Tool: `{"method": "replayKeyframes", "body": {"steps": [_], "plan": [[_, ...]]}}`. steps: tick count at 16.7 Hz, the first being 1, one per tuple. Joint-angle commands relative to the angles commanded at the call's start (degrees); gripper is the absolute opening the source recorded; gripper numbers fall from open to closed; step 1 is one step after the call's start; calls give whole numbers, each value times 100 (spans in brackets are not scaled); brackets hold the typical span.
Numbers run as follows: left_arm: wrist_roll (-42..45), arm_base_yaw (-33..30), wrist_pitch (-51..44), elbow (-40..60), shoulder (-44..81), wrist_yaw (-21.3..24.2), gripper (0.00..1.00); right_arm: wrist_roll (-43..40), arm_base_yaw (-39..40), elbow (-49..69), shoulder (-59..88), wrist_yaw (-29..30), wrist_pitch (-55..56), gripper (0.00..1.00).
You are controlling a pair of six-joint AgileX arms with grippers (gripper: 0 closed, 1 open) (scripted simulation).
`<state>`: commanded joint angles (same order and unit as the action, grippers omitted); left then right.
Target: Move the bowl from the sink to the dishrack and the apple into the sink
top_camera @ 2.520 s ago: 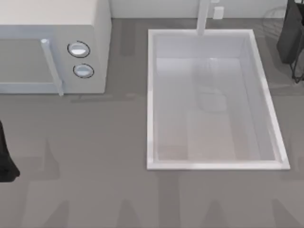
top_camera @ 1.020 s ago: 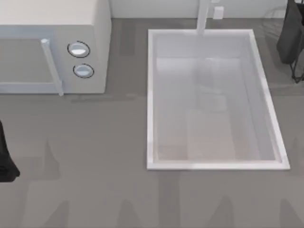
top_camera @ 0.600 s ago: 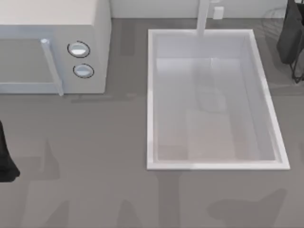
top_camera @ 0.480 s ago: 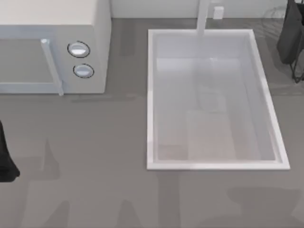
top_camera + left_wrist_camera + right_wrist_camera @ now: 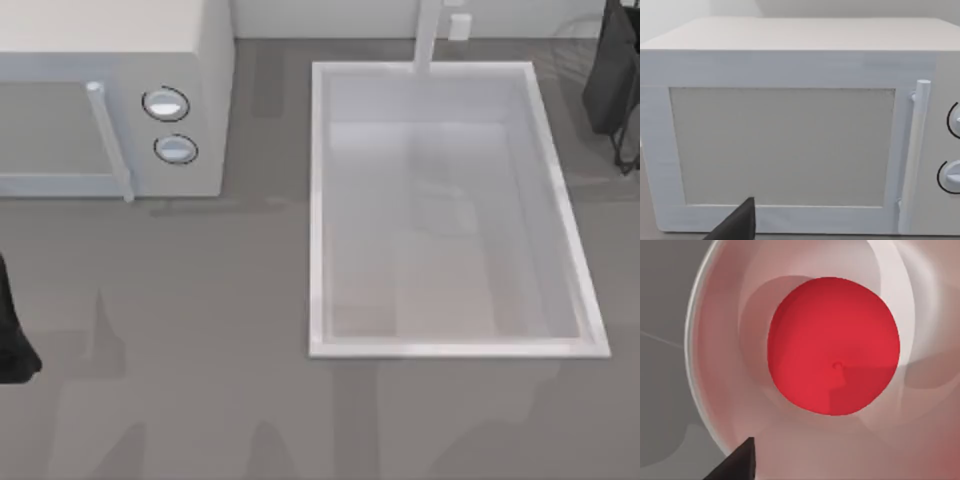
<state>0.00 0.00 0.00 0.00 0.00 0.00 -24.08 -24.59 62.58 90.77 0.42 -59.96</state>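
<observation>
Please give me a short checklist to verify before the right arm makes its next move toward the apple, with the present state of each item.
1. Apple found: ok. The apple lies on a pale round dish, in the middle of the right wrist view.
2. Right gripper lined up over the apple: ok. It is above the apple and not touching it.
3. Right gripper ready to grasp: cannot tell.
4. Sink free to take the apple: ok. Its white floor is bare in the top view.
5. Bowl already in the dishrack: cannot tell. The rack is cut off at the top view's right edge.
6. Left gripper out of the way: ok. It is parked facing the microwave.
</observation>
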Motion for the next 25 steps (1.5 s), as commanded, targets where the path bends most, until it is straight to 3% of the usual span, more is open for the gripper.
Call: {"method": "replayKeyframes", "body": {"steps": [9,17,23,25], "plan": [[0,0,0,0,0,0,100,-58,-44,154,289,-32,-42,100],[0,0,0,0,0,0,100,-36,-58,-820,971,-31,1640,100],[0,0,0,0,0,0,100,-34,-59,-953,1069,-40,1837,100],[0,0,0,0,0,0,100,-34,-59,-953,1069,-40,1837,85]]}}
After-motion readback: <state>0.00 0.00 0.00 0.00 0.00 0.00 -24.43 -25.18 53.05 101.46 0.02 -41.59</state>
